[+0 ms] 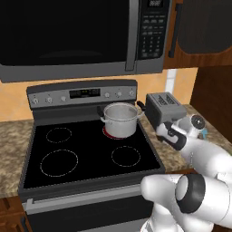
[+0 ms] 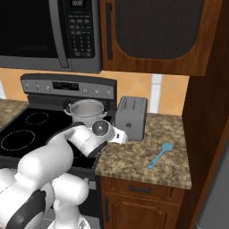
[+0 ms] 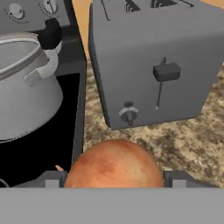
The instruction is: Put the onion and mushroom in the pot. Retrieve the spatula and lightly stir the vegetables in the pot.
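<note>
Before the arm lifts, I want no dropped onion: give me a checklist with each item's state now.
1. Onion between the fingertips: ok.
2. Gripper firmly shut on it: cannot tell.
3. Pot upright on the stove, mouth open: ok.
4. Toaster stands right beside the pot, near the path: not ok.
5. Spatula on the counter, out of the way: ok.
6. Mushroom located: cannot tell.

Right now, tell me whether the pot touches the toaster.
Apart. The hand view shows a strip of stove and counter between the pot and the toaster.

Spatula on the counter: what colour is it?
Light blue; the spatula shows best in the right base view, lying right of the toaster.
</note>
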Robot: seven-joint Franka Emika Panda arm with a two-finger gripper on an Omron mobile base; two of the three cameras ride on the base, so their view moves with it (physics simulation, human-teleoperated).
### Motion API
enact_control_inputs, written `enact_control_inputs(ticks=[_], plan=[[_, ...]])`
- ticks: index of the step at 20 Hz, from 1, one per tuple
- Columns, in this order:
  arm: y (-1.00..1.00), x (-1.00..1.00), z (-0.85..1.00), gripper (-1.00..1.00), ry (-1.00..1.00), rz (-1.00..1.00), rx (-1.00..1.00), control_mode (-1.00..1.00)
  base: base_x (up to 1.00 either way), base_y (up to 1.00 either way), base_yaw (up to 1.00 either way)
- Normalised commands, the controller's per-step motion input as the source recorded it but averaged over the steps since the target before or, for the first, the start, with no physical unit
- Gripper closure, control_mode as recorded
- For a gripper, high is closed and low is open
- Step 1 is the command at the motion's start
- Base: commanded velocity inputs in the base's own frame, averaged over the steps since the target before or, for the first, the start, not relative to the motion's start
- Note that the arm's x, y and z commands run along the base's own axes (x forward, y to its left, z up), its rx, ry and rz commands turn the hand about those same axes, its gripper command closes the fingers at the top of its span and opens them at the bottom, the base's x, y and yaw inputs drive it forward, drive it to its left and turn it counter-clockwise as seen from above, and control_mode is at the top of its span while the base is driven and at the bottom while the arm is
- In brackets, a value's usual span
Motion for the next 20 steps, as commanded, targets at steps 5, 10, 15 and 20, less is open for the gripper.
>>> enact_control_inputs(ticks=[5, 10, 15, 20], plan=[[0.71, 0.00, 1.00, 1.00, 0.02, 0.23, 0.01, -1.00, 0.00, 0.00, 0.00], [0.74, 0.48, 0.75, 1.00, -0.02, 0.06, 0.00, -1.00, 0.00, 0.00, 0.00], [0.50, 0.75, 0.24, 1.00, 0.01, -0.02, 0.00, -1.00, 0.00, 0.00, 0.00], [0.45, 0.72, -0.24, 1.00, 0.00, -0.09, 0.00, -1.00, 0.00, 0.00, 0.00]])
